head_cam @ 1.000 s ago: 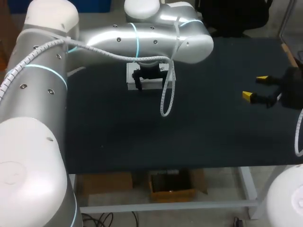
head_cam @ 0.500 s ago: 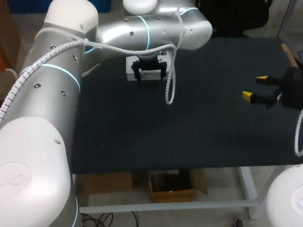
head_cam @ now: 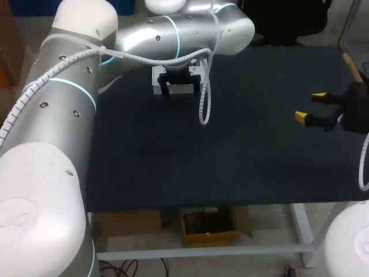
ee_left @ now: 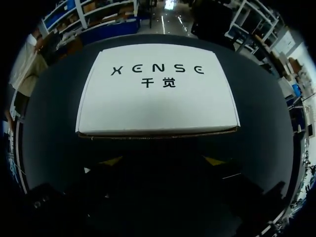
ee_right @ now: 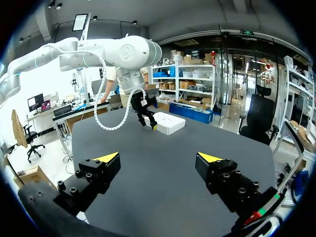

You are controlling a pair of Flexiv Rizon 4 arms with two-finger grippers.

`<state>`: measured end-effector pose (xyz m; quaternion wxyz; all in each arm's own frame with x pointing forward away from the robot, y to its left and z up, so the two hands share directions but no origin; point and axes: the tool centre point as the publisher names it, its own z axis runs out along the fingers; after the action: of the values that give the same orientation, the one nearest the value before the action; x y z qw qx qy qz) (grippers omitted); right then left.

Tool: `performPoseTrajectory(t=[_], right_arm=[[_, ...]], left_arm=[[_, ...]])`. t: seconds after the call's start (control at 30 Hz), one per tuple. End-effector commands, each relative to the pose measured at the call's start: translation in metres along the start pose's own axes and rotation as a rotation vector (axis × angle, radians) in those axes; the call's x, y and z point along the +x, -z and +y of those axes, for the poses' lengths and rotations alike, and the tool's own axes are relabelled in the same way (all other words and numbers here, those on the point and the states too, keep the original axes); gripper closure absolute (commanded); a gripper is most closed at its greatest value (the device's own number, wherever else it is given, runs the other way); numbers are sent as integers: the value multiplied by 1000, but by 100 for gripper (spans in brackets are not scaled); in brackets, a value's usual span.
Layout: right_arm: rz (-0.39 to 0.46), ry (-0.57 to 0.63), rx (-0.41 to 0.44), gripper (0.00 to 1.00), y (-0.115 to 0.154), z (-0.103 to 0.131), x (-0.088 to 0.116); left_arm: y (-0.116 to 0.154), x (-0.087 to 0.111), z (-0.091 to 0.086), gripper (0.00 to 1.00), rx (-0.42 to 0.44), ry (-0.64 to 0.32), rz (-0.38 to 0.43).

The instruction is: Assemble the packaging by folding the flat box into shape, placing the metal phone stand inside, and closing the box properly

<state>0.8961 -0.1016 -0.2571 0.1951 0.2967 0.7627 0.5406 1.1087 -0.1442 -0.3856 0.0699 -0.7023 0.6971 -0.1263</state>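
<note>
Your left gripper (ee_left: 164,160) hangs with fingers spread, and the closed white box (ee_left: 157,103) lies just ahead of its tips. Your right gripper (ee_right: 158,157) is released as well, with the box far ahead of it.

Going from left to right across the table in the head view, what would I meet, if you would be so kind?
Box, with the open left pincer at it → bare table → open right pincer.
</note>
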Motion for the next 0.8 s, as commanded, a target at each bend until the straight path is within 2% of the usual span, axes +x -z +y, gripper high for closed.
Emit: performPoseTrajectory(t=[0.03, 0.2, 0.4, 0.6, 0.8], right_arm=[[3, 0, -3, 0, 1, 0, 0], [3, 0, -3, 0, 1, 0, 0], [3, 0, -3, 0, 1, 0, 0], [3, 0, -3, 0, 1, 0, 0], [3, 0, -3, 0, 1, 0, 0]], left_arm=[[28, -9, 22, 0, -53, -23, 43], [54, -24, 57, 0, 46, -49, 86], [70, -45, 91, 0, 165, -68, 153], [80, -62, 118, 0, 276, -90, 231], [83, -80, 134, 0, 353, -101, 321]])
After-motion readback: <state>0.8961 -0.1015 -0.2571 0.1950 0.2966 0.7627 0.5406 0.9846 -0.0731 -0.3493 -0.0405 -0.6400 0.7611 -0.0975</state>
